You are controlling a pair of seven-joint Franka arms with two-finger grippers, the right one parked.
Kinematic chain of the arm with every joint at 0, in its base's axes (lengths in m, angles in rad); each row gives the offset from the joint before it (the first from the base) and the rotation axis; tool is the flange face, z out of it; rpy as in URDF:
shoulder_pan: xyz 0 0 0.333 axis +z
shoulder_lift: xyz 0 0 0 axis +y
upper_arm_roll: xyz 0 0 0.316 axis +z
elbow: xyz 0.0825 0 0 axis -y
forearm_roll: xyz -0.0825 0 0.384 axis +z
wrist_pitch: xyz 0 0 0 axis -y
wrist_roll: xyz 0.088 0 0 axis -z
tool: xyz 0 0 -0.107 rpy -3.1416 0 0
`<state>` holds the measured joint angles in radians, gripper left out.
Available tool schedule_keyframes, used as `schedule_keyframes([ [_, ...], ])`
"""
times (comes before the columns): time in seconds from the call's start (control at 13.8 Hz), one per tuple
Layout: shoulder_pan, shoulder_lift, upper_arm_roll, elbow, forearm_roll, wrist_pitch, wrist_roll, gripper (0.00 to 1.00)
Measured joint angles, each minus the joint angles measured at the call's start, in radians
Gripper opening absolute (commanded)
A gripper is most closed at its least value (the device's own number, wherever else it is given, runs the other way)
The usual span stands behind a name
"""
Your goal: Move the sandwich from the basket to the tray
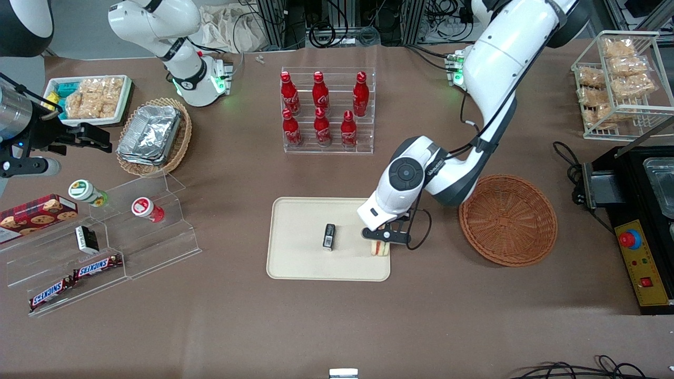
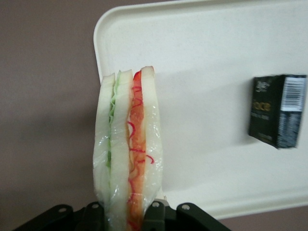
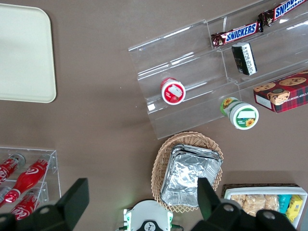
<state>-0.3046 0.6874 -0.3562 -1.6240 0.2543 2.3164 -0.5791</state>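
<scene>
My left gripper (image 1: 380, 238) is shut on the sandwich (image 1: 379, 248), a wrapped wedge of white bread with green and red-orange filling, clear in the left wrist view (image 2: 129, 149). Its fingers (image 2: 155, 214) press the wedge from both sides. It holds the sandwich over the cream tray (image 1: 300, 226), at the tray edge nearest the basket; I cannot tell whether it touches the tray. The tray (image 2: 202, 57) lies under the sandwich in the wrist view too. The reddish-brown wicker basket (image 1: 508, 219) stands empty beside the tray, toward the working arm's end.
A small black box (image 1: 329, 236) lies on the tray's middle, also in the wrist view (image 2: 277, 117). A clear rack of red bottles (image 1: 326, 110) stands farther from the front camera. A black appliance (image 1: 640, 221) sits at the working arm's end of the table.
</scene>
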Motion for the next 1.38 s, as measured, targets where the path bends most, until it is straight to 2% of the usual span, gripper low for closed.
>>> schedule_keyframes([
  [0.07,0.0,0.022,0.0,0.009,0.018,0.02,0.0,0.0],
  [0.14,0.0,0.037,0.0,0.015,0.026,0.04,0.0,0.2],
  [0.22,-0.001,0.045,0.0,0.021,0.029,0.055,0.0,0.74],
  [0.29,-0.003,0.046,0.0,0.023,0.03,0.062,0.0,0.96],
  [0.36,-0.007,0.046,0.0,0.024,0.031,0.064,-0.002,1.0],
  [0.8,-0.008,0.013,0.003,0.051,0.032,0.024,-0.053,1.0],
  [1.09,0.062,-0.168,0.004,0.073,-0.002,-0.241,-0.048,1.0],
  [1.38,0.143,-0.316,0.005,0.064,-0.085,-0.461,0.107,1.0],
])
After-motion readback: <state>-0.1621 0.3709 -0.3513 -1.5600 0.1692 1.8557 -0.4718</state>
